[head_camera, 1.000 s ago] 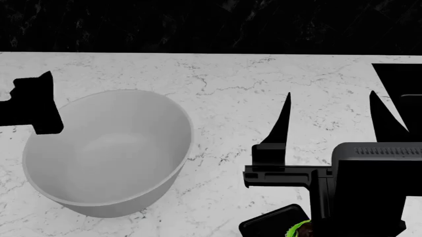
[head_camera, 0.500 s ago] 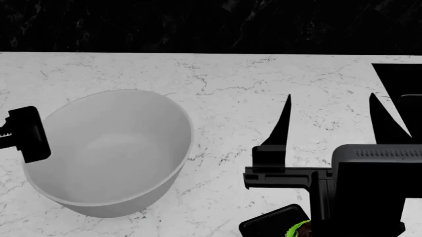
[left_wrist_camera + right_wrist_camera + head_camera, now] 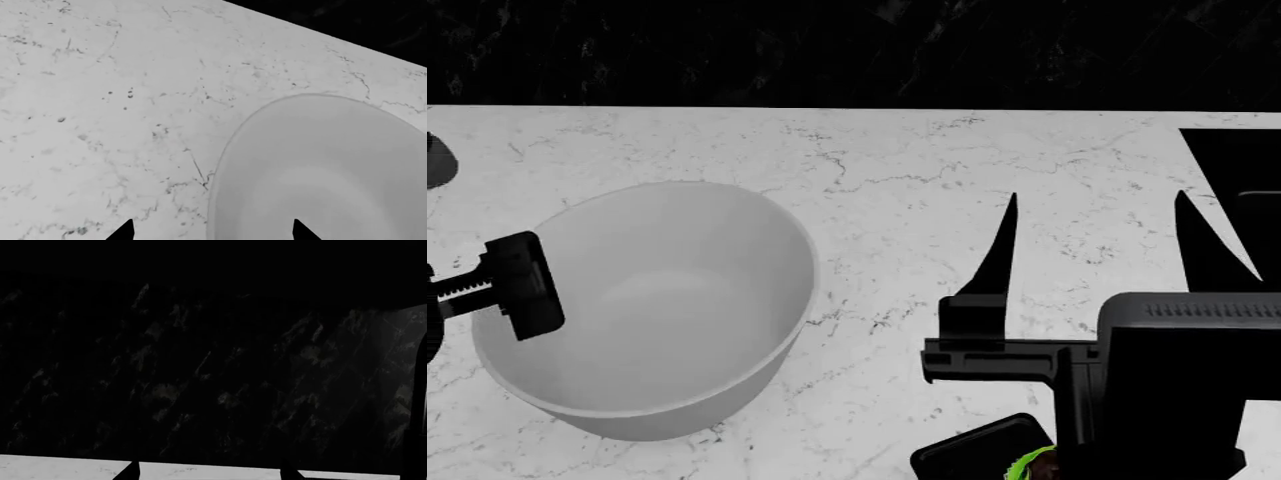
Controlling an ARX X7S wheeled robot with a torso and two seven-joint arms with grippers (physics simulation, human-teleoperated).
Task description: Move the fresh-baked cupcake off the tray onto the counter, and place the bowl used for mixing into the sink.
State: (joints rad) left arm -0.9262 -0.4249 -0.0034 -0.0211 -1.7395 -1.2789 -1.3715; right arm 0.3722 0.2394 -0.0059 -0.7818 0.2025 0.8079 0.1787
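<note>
I've brought the left tool down and inward to the bowl, which sits upright on the counter; its open, empty prongs straddle the bowl's left rim.

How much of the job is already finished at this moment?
Nothing looks finished. The cupcake sits on the tray, not on the counter. The bowl stands on the counter. The left gripper is open, straddling its rim, so grasping the bowl is in hand. Both moves are left.
</note>
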